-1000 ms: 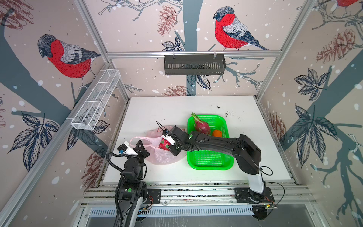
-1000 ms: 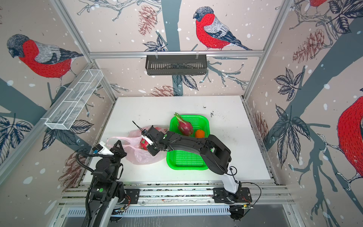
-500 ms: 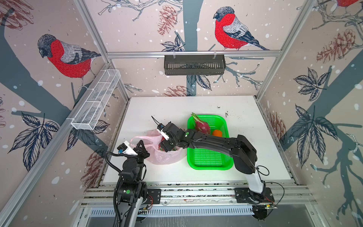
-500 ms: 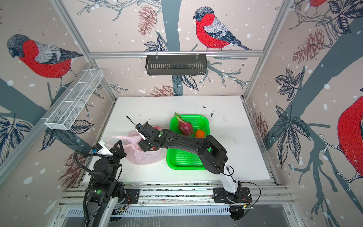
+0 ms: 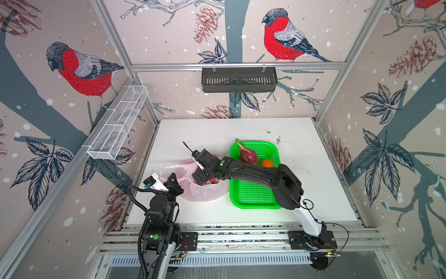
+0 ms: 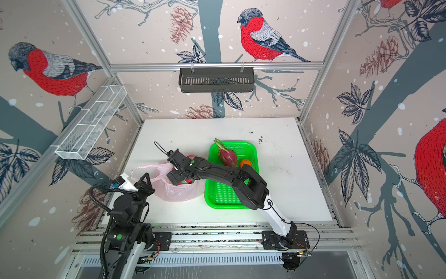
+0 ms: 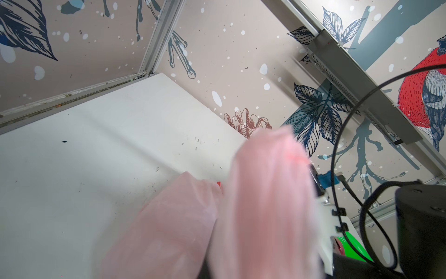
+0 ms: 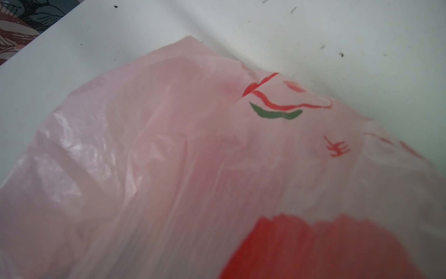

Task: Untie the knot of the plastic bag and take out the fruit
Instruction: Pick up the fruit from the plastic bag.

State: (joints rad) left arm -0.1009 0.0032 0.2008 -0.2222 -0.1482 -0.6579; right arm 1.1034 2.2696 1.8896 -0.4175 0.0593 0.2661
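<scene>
Locate the thin, translucent, pale-pink plastic bag (image 5: 202, 193) on the near left part of the white table (image 5: 301, 193), just beside the left wall of the bright green perforated plastic tray (image 5: 253, 195); its mouth stands open upward, and one loop handle (image 5: 166, 168) arches free at its left side.

Note the left gripper (image 5: 172, 176) at the bag's left rim; its jaws are pressed together on the pink film, which fills the left wrist view as a blur.

Note the right gripper (image 5: 200, 178) inside the bag's mouth, reaching in from the right; you cannot tell from any view how its jaws stand.

Check the fruit: a red fruit (image 5: 210, 181) with green parts lies inside the bag, just beside the right gripper; a pink-red dragon fruit (image 5: 246, 154) with green-tipped scales and a round orange citrus (image 5: 266, 163) lie at the far end of the tray, the citrus to the right and partly hidden by the right arm (image 5: 265, 176).

In the right wrist view, red and green printed marks (image 8: 277, 106) show on the bag; a blurred red shape (image 8: 325, 246) shows below them.
</scene>
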